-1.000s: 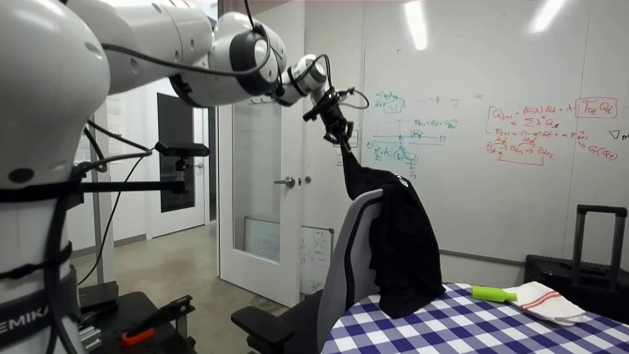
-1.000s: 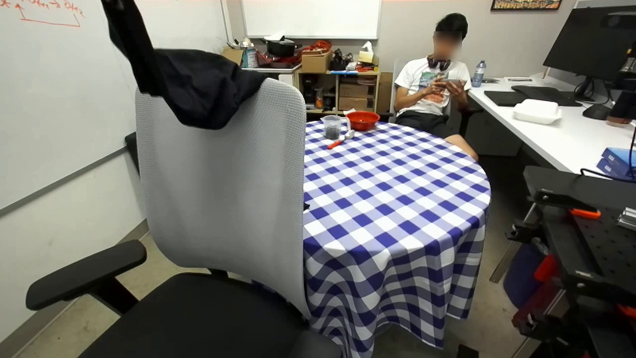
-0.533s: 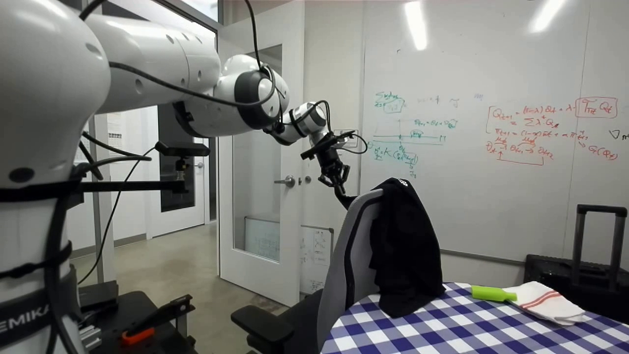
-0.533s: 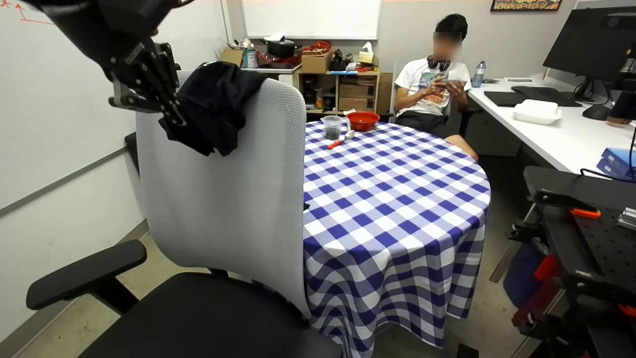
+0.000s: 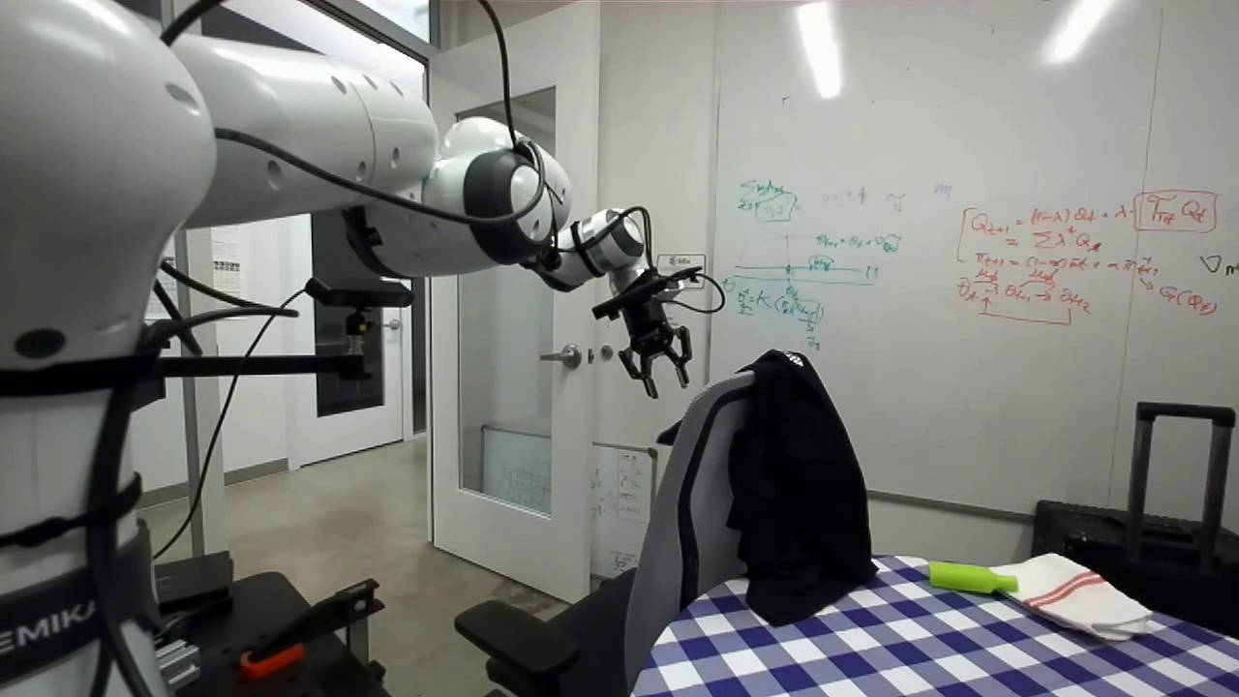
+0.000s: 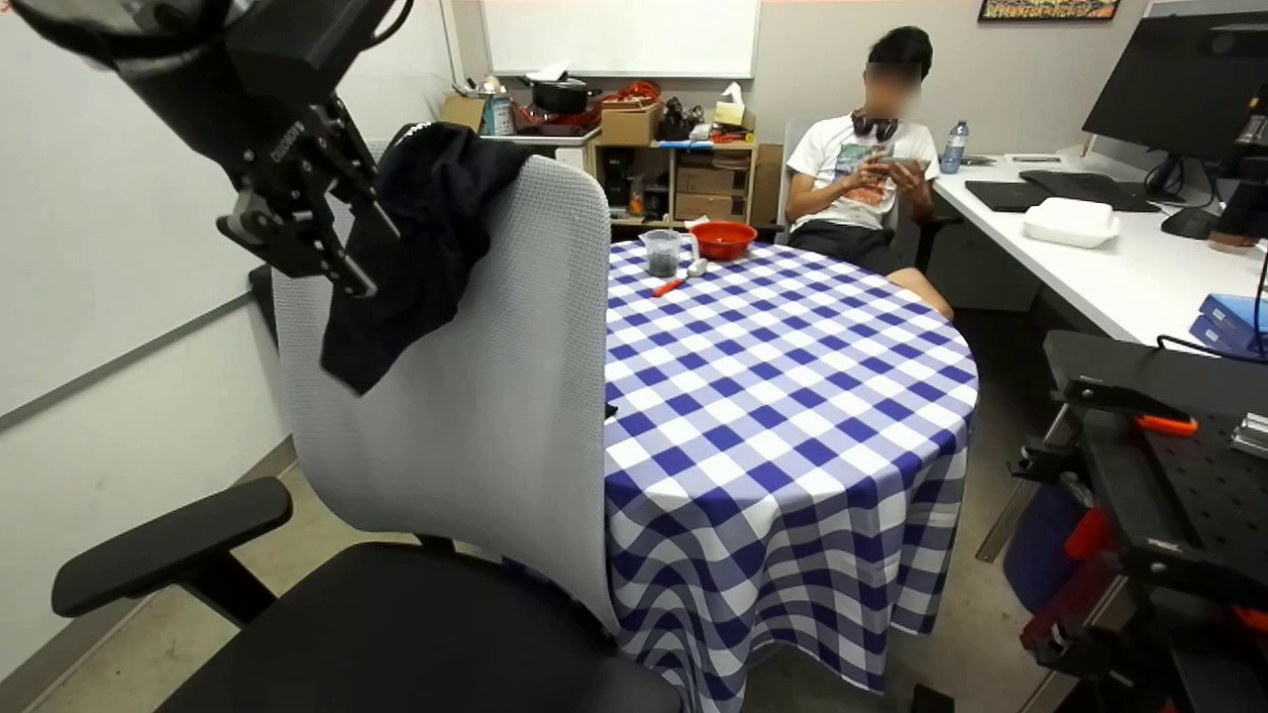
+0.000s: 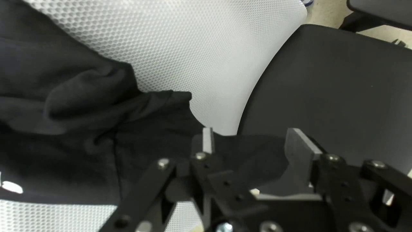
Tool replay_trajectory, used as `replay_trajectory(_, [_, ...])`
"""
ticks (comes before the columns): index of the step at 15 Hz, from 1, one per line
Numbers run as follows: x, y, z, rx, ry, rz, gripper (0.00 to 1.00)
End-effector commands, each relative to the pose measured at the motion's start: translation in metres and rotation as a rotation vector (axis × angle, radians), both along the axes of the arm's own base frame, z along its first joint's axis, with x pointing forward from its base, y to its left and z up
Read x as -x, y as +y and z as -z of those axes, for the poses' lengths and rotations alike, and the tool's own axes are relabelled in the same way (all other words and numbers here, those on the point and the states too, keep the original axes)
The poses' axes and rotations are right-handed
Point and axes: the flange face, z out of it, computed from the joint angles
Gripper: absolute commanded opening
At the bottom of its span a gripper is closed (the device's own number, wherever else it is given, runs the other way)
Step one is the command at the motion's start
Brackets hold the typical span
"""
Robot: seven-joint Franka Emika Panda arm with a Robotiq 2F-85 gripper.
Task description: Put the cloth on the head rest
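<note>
The black cloth (image 5: 799, 484) is draped over the head rest (image 5: 721, 384), the rounded top edge of the grey chair back. Its long part hangs on the table side, down to the checkered tablecloth. A shorter end of the cloth (image 6: 396, 277) hangs on the seat side of the head rest (image 6: 565, 166). My gripper (image 5: 668, 389) stands open beside that short end, a little above it. In the wrist view the fingertips of the gripper (image 7: 251, 132) are wide apart; the cloth (image 7: 80, 141) lies below and between them, not pinched.
The chair's armrest (image 6: 173, 545) and seat (image 6: 396, 634) are below. Beyond the backrest stands a round table with a checkered tablecloth (image 6: 783, 376), bearing a red bowl (image 6: 723, 241), a cup (image 6: 662, 255), a green item (image 5: 973, 578) and a white towel (image 5: 1084, 595). A person (image 6: 862, 168) sits behind.
My gripper has come down from above the chair to the seat side of the backrest and opened. The cloth's end it held has been let go and has dropped against the backrest.
</note>
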Motion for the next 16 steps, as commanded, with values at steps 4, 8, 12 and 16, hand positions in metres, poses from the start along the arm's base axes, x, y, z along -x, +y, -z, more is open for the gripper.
replay_trajectory(4, [-0.002, -0.020, -0.096, -0.157, -0.035, -0.009, 1.00])
replay_trajectory(8, [-0.005, -0.075, -0.138, -0.204, -0.012, -0.002, 1.00])
replay_trajectory(12, [-0.016, -0.166, -0.166, -0.253, -0.072, 0.085, 1.00])
replay_trajectory(16, [-0.024, -0.244, -0.170, -0.335, -0.158, 0.223, 1.00])
